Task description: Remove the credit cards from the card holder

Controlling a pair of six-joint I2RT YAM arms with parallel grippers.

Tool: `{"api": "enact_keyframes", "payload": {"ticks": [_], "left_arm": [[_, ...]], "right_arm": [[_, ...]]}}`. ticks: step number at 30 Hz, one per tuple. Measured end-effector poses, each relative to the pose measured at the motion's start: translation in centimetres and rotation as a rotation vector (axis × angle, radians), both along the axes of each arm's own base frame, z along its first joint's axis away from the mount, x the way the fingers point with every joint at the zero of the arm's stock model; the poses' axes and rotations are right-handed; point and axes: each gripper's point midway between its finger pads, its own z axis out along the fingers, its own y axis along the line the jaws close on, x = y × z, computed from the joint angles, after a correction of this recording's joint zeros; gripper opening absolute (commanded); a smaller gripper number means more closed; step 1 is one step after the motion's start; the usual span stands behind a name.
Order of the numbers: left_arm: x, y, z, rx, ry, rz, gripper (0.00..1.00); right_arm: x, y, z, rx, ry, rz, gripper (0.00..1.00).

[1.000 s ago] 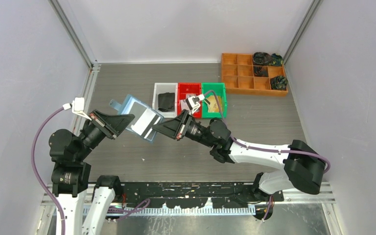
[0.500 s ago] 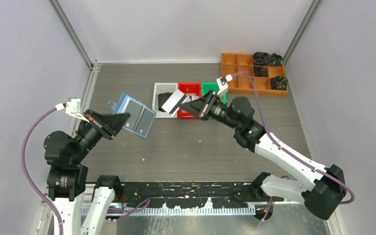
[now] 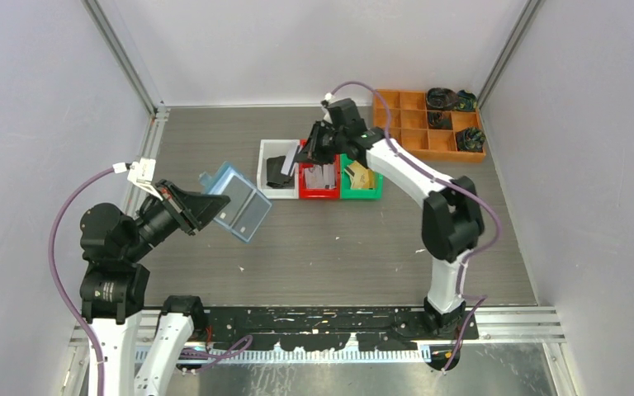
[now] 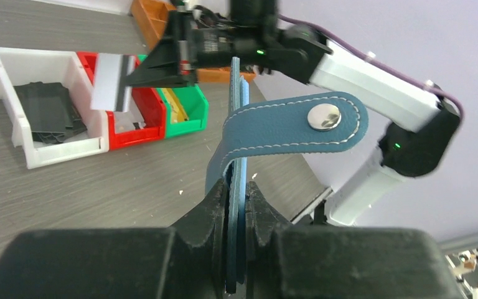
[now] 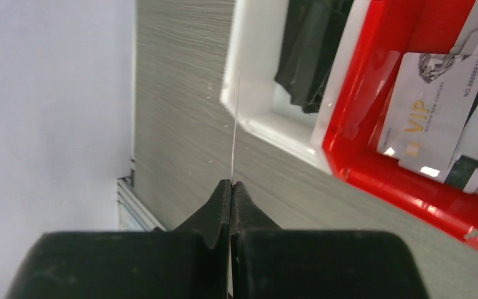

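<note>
Steering the credit card [image 5: 234, 124], pinched edge-on in the right fingers [image 5: 226, 198], from beside the rim of the white bin [image 5: 267, 128] (black wallets [image 5: 305, 56] inside) squarely over the red bin [image 5: 373, 106] before letting go looks the safest course. That red bin holds other cards [image 5: 432, 118], the green bin [image 3: 361, 195] something yellowish, hard to identify; the left fingers [image 4: 219, 207] clamp the blue card holder [image 4: 286, 124] aloft, left of the bins.

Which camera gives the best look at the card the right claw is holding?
The left wrist view: the card faces that camera, flat side showing, pinched by the right claw. The right wrist view shows it edge-on, only a thin line. The top view shows it small and slanted.
</note>
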Motion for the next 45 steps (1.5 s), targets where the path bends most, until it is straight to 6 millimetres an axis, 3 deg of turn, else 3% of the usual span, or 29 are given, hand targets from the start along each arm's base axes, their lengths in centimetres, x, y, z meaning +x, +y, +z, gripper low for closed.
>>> {"api": "enact_keyframes", "payload": {"ticks": [4, 7, 13, 24, 32, 39, 45], "left_arm": [[-0.6, -0.4, -0.1, 0.012, -0.010, -0.043, 0.00], [-0.8, -0.6, -0.2, 0.024, -0.016, -0.061, 0.00], [-1.2, -0.8, -0.4, 0.030, -0.016, -0.084, 0.00], [-1.7, -1.1, -0.4, 0.039, -0.030, -0.115, 0.00], [-2.2, -1.5, -0.4, 0.035, -0.033, -0.150, 0.00], [-2.9, -1.9, -0.2, 0.025, -0.031, -0.198, 0.00], [-3.2, -2.2, 0.1, 0.016, -0.040, -0.221, 0.00]], "right_arm": [[1.3, 1.1, -3.9, -0.058, 0.073, 0.036, 0.01], [1.2, 1.1, -5.3, -0.090, 0.103, 0.056, 0.01], [1.3, -0.3, -5.4, -0.104, 0.105, 0.067, 0.01], [2.9, -6.4, -5.4, -0.146, 0.125, -0.012, 0.01], [4.5, -5.9, -6.7, -0.192, 0.113, 0.009, 0.01], [4.9, -5.7, -9.7, -0.245, 0.145, 0.014, 0.29], [5.2, -6.1, -10.0, -0.293, 0.123, -0.003, 0.41]]}}
